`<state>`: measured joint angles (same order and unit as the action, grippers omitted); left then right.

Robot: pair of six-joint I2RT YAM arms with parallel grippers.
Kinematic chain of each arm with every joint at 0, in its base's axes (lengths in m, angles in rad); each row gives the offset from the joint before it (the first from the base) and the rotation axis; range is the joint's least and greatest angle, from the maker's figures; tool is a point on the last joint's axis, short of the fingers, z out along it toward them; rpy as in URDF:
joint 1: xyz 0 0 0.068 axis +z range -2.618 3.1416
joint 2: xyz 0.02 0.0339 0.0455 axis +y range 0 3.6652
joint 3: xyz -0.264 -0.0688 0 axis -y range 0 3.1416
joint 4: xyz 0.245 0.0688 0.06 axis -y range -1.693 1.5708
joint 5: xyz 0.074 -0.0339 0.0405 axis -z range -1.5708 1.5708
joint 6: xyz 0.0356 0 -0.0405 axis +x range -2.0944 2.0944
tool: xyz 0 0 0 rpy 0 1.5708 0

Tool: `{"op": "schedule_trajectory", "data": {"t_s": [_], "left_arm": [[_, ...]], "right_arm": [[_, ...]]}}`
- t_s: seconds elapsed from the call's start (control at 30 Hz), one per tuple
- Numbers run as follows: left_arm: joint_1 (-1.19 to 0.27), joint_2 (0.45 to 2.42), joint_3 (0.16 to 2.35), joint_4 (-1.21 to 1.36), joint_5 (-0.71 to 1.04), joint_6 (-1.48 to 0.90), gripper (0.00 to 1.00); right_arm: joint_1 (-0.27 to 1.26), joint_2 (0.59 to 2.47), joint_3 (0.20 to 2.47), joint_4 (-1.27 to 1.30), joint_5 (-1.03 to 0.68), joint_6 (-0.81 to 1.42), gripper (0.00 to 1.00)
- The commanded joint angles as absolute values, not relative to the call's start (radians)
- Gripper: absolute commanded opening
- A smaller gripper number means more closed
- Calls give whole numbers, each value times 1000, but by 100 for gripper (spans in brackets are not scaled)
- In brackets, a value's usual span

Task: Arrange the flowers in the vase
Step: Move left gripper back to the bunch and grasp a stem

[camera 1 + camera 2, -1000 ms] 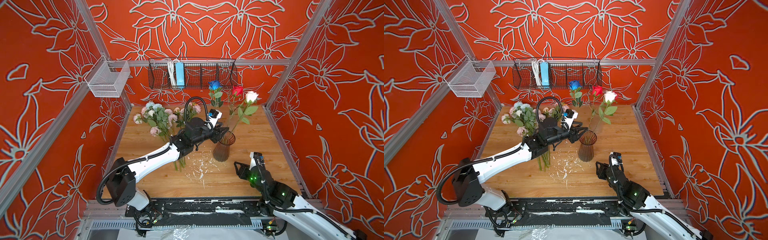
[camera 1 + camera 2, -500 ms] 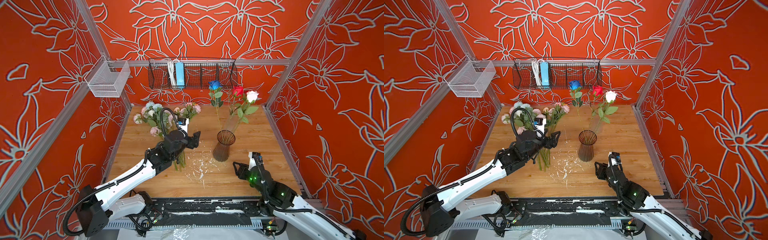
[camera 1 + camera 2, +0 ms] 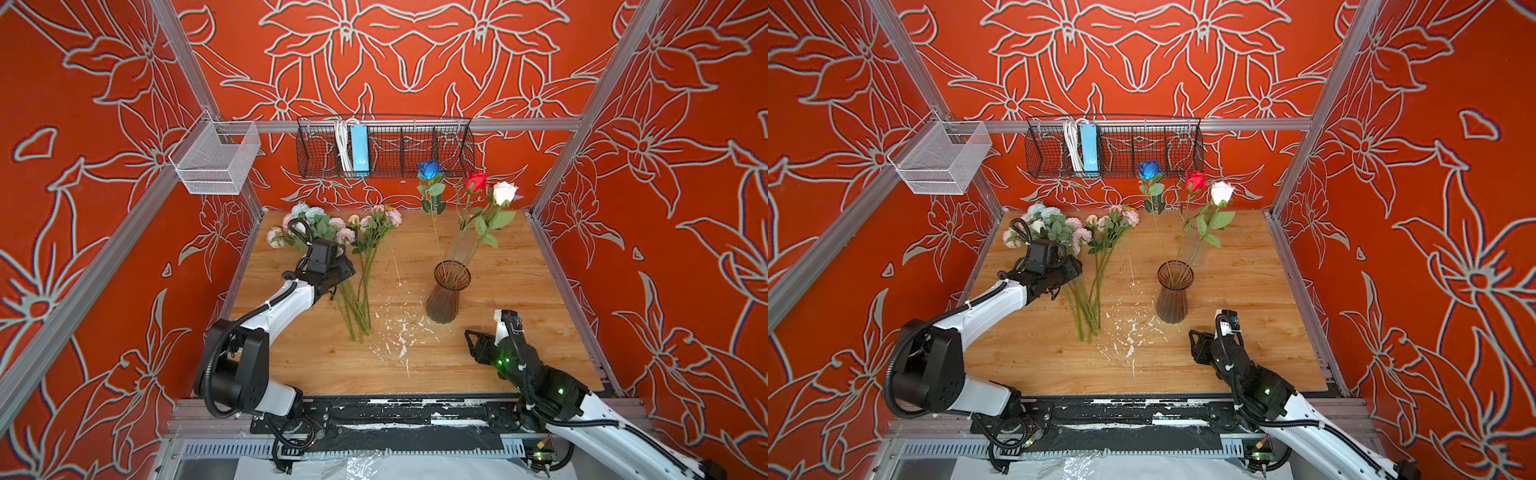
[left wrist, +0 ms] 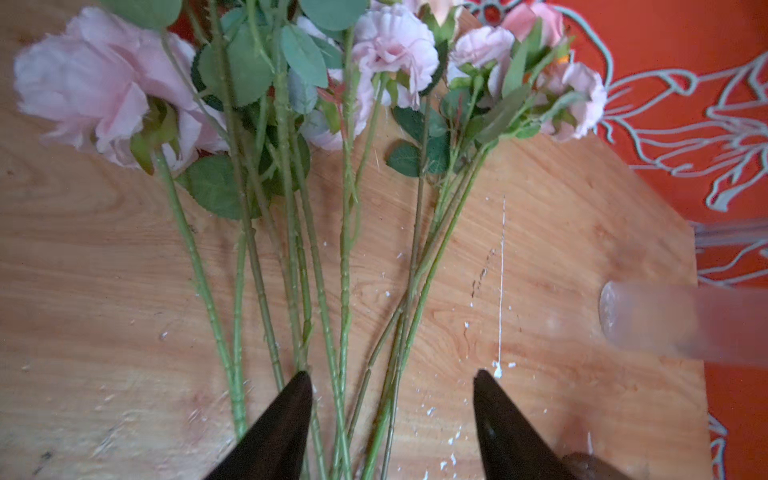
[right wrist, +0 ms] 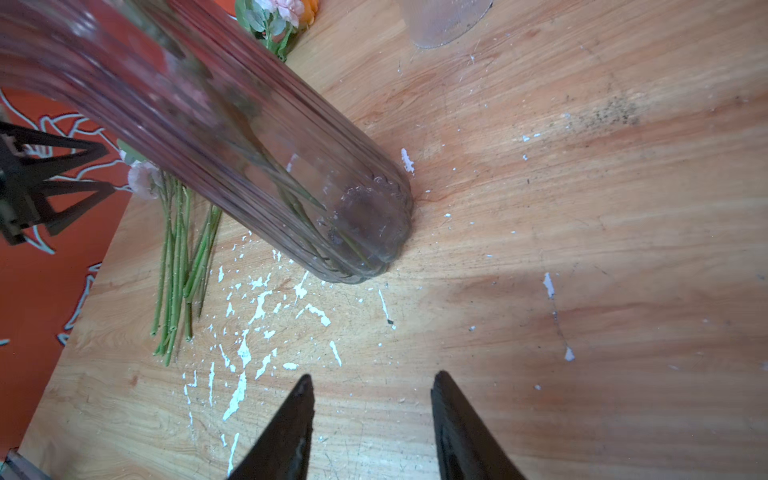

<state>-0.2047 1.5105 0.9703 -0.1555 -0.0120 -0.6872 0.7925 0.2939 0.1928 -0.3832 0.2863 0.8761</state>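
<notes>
Several flowers (image 3: 358, 286) lie on the wooden table (image 3: 519, 291), pink and pale blooms (image 4: 395, 45) toward the back wall, green stems (image 3: 1088, 299) toward the front. My left gripper (image 4: 392, 374) hangs open just over these stems, and a few run between its fingers; in both top views the left gripper (image 3: 343, 276) (image 3: 1071, 270) covers the bunch's middle. The brown ribbed glass vase (image 3: 449, 291) (image 3: 1174, 297) (image 5: 291, 174) stands upright and holds a blue rose (image 3: 429, 169), a red rose (image 3: 476, 180) and a white rose (image 3: 504, 192). My right gripper (image 5: 372, 380) (image 3: 469, 338) is open and empty, in front of the vase.
A clear tumbler (image 4: 665, 324) (image 5: 444, 20) stands behind the vase. White paint flecks (image 3: 399, 332) mark the board in front of it. On the back wall hang a black wire basket (image 3: 384, 145), and on the left wall a white mesh basket (image 3: 216, 162). Metal frame posts edge the table.
My left arm has drawn back from the vase to the lying bunch and lowered over its stems. Its jaws opened wide on the way, then narrowed. The right arm barely moved.
</notes>
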Motion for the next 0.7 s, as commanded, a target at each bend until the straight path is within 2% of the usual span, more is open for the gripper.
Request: {"op": "schedule_trajectory", "data": {"t_s": [0.0,0.17,0.43,0.67], "left_arm": [[-186,1616,1092,-211,-44,-669,45],[-184,1815,1327,-366,-63,-575,33],[-203,2017,1546,-458,-8,-494,35],[-237,2158,1680,-541,-43,-458,37]], "right_arm": [[788,285,176,-385,296,891,44],[788,290,170,-382,299,891,40],[786,316,170,-376,313,874,40],[785,360,172,-344,311,868,40]]}}
